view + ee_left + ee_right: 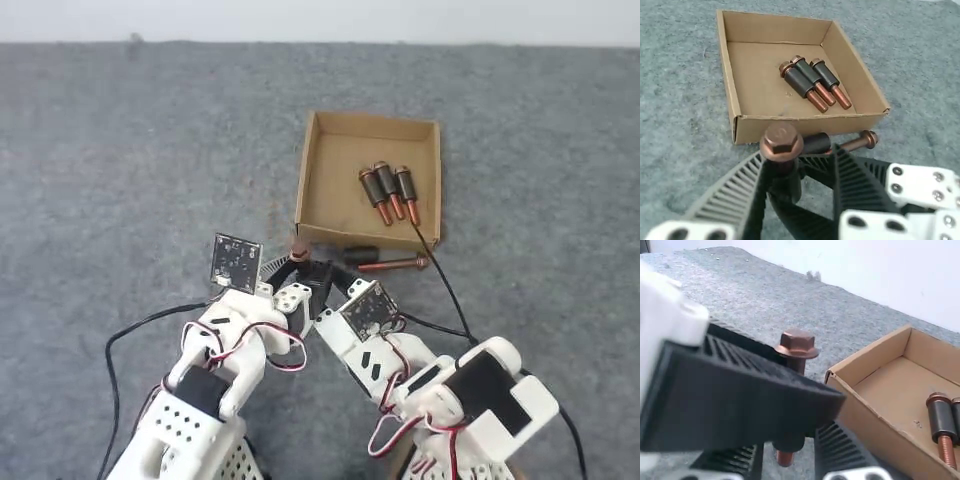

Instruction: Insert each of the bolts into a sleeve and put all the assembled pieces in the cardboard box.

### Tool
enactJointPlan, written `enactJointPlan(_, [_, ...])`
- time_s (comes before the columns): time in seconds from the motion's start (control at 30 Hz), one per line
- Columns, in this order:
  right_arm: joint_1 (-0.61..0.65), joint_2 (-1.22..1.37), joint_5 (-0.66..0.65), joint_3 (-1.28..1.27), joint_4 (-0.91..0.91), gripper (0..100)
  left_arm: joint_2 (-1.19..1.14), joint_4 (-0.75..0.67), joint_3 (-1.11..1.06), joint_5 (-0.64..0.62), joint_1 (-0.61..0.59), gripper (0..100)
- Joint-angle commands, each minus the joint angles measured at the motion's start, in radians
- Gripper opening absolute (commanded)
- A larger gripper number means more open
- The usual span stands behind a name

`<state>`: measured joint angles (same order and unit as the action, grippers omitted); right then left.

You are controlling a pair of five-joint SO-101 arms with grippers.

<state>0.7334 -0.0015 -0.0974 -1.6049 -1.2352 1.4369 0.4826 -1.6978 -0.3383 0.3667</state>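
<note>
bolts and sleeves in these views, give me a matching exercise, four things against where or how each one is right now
Things
1. three assembled pieces
2. loose sleeve
3. loose bolt
4. upright bolt

Places and states
A. copper, lying bare on the table
B. head up, a sleeve around its shank
C. inside the cardboard box
D. black, lying on the table just outside the box's wall

Pairs: 1-C, 2-D, 3-A, 4-B
</note>
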Motion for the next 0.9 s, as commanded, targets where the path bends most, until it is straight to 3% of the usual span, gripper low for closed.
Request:
enactJointPlan(0.0, [-0.019,-0.018,-0.015,0.026,-0.030,0.6,0.009,0.008,0.005,-0.018,0.011,19])
enactJointPlan(0.2, [-0.021,-0.018,-0.015,0.025,-0.030,0.6,0.009,0.008,0.007,-0.015,0.008,19])
enactJointPlan(0.4, [-0.021,-0.018,-0.015,0.025,-0.030,0.6,0.009,0.012,0.024,-0.014,-0.089,19])
enactJointPlan(0.73, [-0.021,-0.018,-0.017,0.025,-0.030,0.6,0.026,0.014,0.036,-0.020,-0.092,19])
enactJointPlan(0.87, [-0.021,-0.018,-0.017,0.025,-0.030,0.6,0.158,0.140,0.059,-0.021,-0.094,19])
